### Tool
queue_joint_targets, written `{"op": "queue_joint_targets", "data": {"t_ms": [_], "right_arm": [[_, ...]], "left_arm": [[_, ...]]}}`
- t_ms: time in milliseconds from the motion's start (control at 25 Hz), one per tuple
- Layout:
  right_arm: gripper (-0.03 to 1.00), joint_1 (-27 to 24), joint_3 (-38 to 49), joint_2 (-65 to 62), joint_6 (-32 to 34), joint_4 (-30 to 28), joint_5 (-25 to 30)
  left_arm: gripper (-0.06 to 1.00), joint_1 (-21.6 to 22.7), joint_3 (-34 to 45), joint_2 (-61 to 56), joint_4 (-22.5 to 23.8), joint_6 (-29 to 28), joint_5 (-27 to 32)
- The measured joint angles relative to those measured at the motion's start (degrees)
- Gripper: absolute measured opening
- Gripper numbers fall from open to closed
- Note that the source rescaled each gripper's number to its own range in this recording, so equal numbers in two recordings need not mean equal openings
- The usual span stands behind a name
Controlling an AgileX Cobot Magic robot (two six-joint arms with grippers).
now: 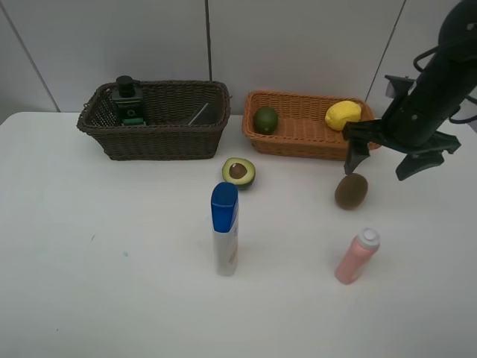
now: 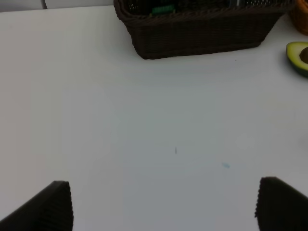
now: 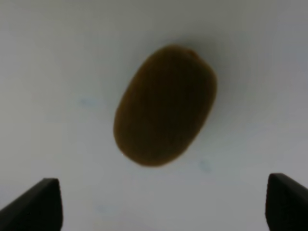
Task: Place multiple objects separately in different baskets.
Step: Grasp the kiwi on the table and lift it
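Note:
The brown kiwi [image 1: 350,191] lies on the white table; it fills the right wrist view [image 3: 165,105]. My right gripper [image 1: 378,165] is open and hangs above and just behind it. The orange-tan basket [image 1: 298,142] holds the green avocado [image 1: 265,119] and yellow lemon [image 1: 342,115]. The dark brown basket [image 1: 160,142] holds the dark green pump bottle [image 1: 128,98] and a grey-black eraser block [image 1: 200,114]. The halved avocado [image 1: 239,172], blue-capped white bottle [image 1: 224,230] and pink bottle [image 1: 357,256] stand on the table. My left gripper [image 2: 163,204] is open over bare table.
A white wall runs behind the baskets. The left wrist view shows the dark basket's front wall [image 2: 202,33] and the halved avocado [image 2: 299,57] at its edge.

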Motion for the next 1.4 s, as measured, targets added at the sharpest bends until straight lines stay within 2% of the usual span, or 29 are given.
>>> {"op": "queue_joint_targets", "data": {"t_ms": [200,640,960,1080,1160,1200,1400], "right_arm": [[1.00,0.00,-3.45,5.69,0.20,-1.27,-2.53],[1.00,0.00,-3.75,13.30,0.55,-1.32,-9.31],[1.00,0.00,-3.75,16.58,0.62,-1.50,-9.78],[0.88,0.00,-3.83,17.58,0.44,-1.88,-9.37],[0.65,0.00,-3.83,17.63,0.44,-2.40,-9.28],[0.59,0.00,-3.83,17.63,0.44,-2.46,-9.20],[0.59,0.00,-3.83,15.99,0.38,-3.96,-6.70]], "left_arm": [[1.00,0.00,0.00,0.00,0.00,0.00,0.00],[1.00,0.00,0.00,0.00,0.00,0.00,0.00],[1.00,0.00,0.00,0.00,0.00,0.00,0.00],[1.00,0.00,0.00,0.00,0.00,0.00,0.00],[1.00,0.00,0.00,0.00,0.00,0.00,0.00],[1.00,0.00,0.00,0.00,0.00,0.00,0.00],[1.00,0.00,0.00,0.00,0.00,0.00,0.00]]}}
